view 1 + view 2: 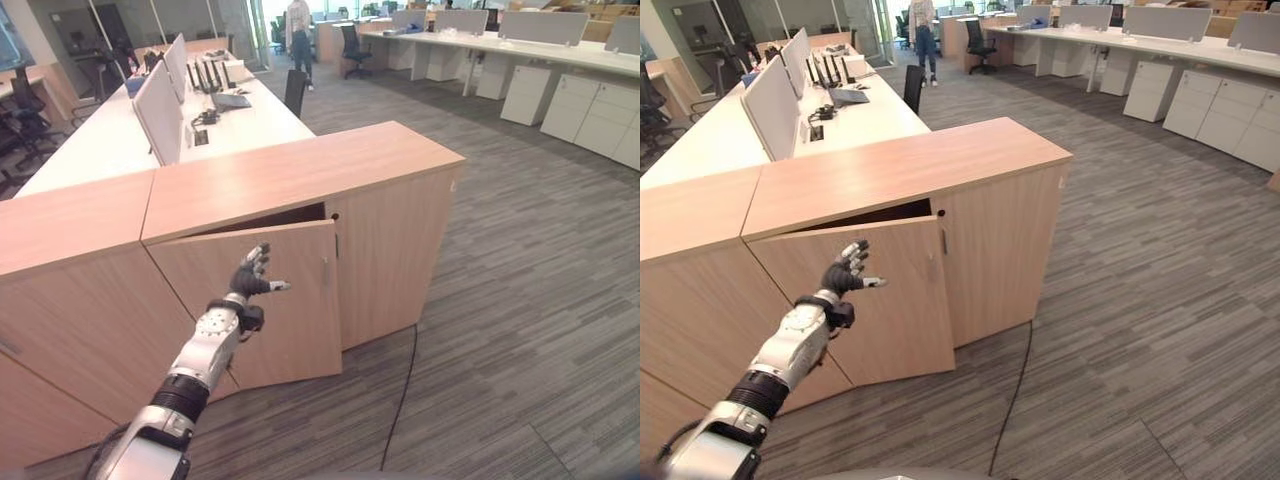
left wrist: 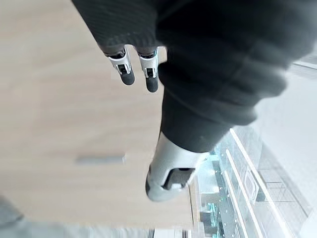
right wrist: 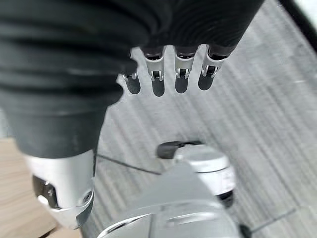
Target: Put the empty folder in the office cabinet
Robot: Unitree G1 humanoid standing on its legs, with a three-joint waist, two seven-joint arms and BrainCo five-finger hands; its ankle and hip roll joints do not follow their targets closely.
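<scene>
1. The low light-wood office cabinet (image 1: 300, 175) stands at the centre of the head views, with a flat top and two front doors.
2. Its left-hand wooden door (image 1: 255, 300) hangs partly ajar, swung out at the top corner, and a dark gap shows under the cabinet top at about 12 o'clock from the door.
3. A small slim metal handle (image 1: 324, 266) sits near that door's edge, at 3 o'clock from the hand.
4. The robot's left hand (image 1: 250, 277) is raised in front of the ajar door, fingers straight and spread, thumb sticking out toward 3 o'clock; it holds nothing.
5. In the left wrist view the hand's dark fingertips (image 2: 127, 78) point at the wooden panel; whether they touch it cannot be told.
6. The right hand (image 3: 166, 79) shows in its own wrist view, fingers hanging straight and relaxed over the grey striped carpet floor (image 3: 247, 109), empty.
7. I cannot tell where the empty folder is; neither hand carries it.
8. Behind the cabinet, at 11 o'clock, runs a long white desk (image 1: 110, 140) with grey divider screens (image 1: 160, 112).
9. A person (image 1: 298, 30) stands far off at 12 o'clock.
</scene>
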